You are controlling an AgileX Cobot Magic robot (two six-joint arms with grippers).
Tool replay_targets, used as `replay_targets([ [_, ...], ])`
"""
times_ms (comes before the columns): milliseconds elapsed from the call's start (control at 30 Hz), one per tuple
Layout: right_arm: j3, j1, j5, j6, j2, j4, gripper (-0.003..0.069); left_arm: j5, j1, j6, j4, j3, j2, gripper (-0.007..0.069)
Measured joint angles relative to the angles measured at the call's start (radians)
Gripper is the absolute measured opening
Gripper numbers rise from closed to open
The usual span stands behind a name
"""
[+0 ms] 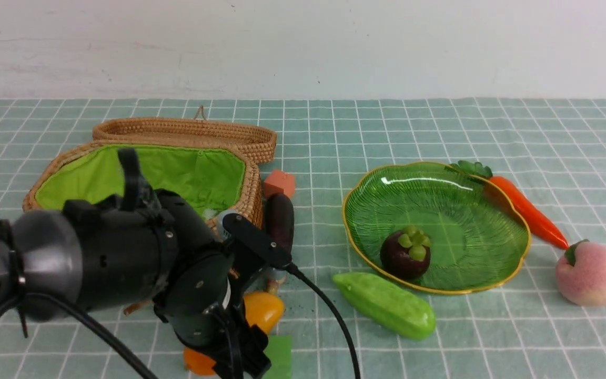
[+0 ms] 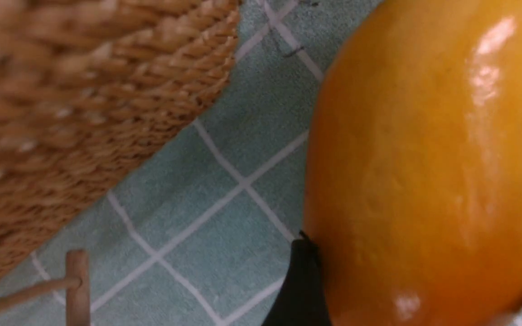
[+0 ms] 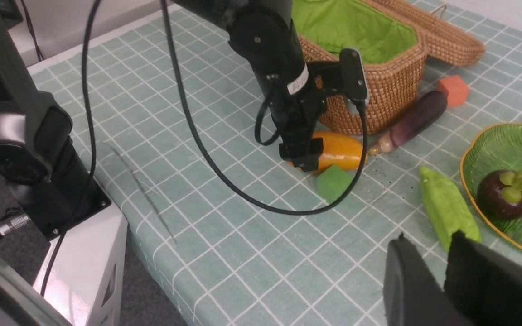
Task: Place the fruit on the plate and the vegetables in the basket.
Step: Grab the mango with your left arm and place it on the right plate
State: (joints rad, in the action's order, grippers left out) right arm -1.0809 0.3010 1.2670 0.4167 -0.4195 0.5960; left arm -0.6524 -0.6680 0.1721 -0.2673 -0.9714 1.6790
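The left gripper [image 2: 425, 258] is down at the mango [image 2: 419, 136], its fingers parted with one on either side of the fruit; whether they press on it I cannot tell. The mango lies on the table, just off the near right side of the basket [image 1: 253, 202], so that fruit is not done, and closing on it looks like the step in hand. The green cube [image 1: 278, 358] sits on its near side. Just beyond the mango, along the basket's right side, lies the eggplant [image 1: 279, 221], with the red cube [image 1: 280, 183] past its far end; it has still to go in. The part of the green lining [image 1: 198, 171] that shows has no vegetable on it, though the arm hides some of the inside. Farther right, the gourd [image 1: 387, 305] rests on the table by the near left edge of the plate [image 1: 466, 252]. The plate holds the mangosteen [image 1: 405, 253], the one fruit in its place. The carrot [image 1: 529, 210] lies outside the far right rim and the peach [image 1: 591, 273] sits well to the right. The right gripper [image 3: 429, 240] holds nothing, its fingertips slightly apart. By my count one item is placed; two fruits and all three vegetables remain.
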Motion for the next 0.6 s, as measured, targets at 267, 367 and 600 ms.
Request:
replay_targets([
  [267,0.0,0.0,0.0,0.0,0.0,0.018,0.0143,0.001,0.0,0.007,-0.019,-0.014,0.027,0.0539],
  [367,0.0,0.0,0.0,0.0,0.0,0.018,0.0143,-0.017,-0.007,0.007,-0.012,-0.02,0.013,0.0539],
  [600,0.0,0.0,-0.065,-0.084,0.0,-0.098,0.0143,-0.138,-0.125,0.025,0.029,-0.119,-0.112,0.0539],
])
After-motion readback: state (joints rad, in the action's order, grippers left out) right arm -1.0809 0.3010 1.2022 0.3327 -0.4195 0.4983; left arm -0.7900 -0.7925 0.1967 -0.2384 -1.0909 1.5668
